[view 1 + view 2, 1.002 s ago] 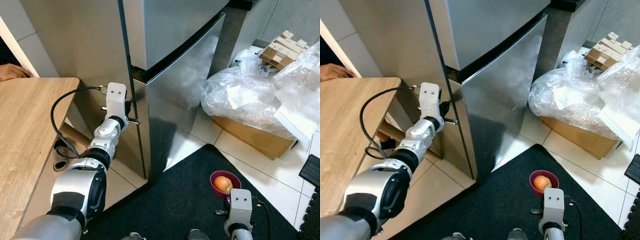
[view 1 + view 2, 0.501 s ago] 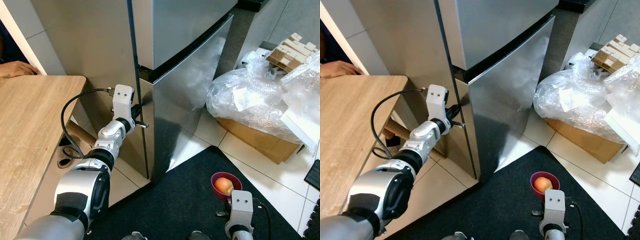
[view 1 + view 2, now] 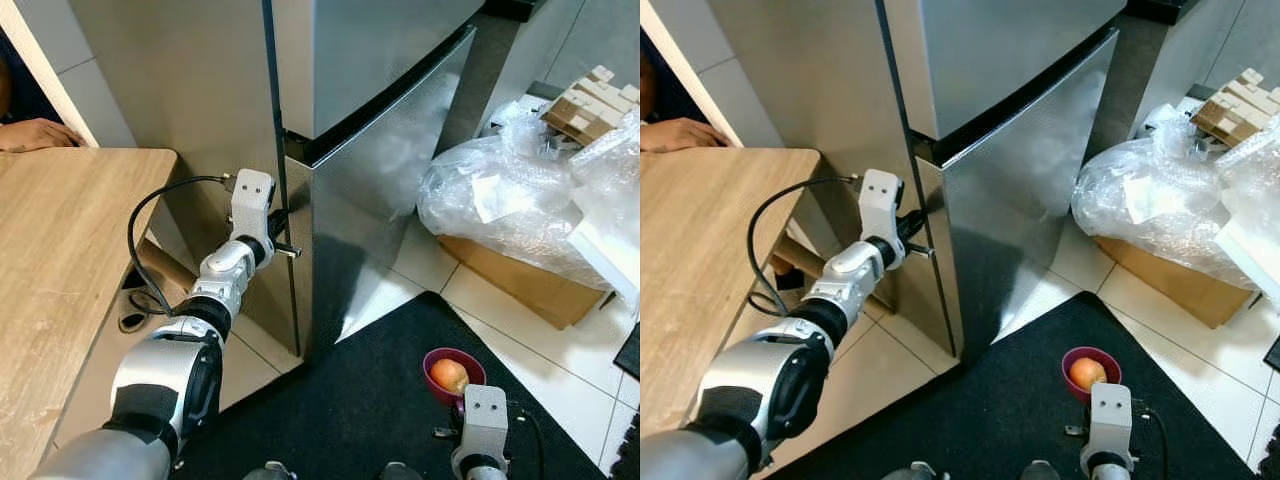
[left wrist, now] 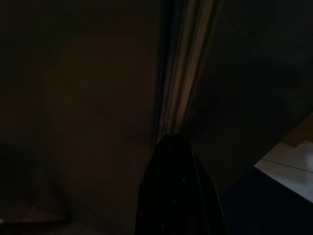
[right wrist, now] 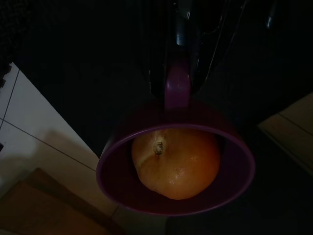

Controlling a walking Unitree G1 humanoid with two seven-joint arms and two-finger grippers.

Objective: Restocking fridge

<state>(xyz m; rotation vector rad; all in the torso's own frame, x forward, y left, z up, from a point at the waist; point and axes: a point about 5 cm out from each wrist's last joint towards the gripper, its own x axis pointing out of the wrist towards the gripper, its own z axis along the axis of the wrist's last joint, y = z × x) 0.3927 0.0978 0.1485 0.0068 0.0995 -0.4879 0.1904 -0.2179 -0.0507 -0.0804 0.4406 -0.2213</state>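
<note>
A steel fridge stands ahead with its lower door closed. My left gripper reaches out to the lower door's left edge, just under the gap between the two doors. In the left wrist view its black fingers lie together as one dark tip against the bright door seam. My right gripper hangs low over the black mat, shut on the handle of a purple cup. An orange fruit sits inside the cup.
A wooden table is at my left, with a person's hand resting at its far edge. Right of the fridge, clear plastic bags are piled on a cardboard box, with wooden blocks behind. A black mat covers the floor.
The camera has moved, so the whole scene sits further right in the picture. My left gripper stays at the door's edge. The right gripper still holds the cup with the orange.
</note>
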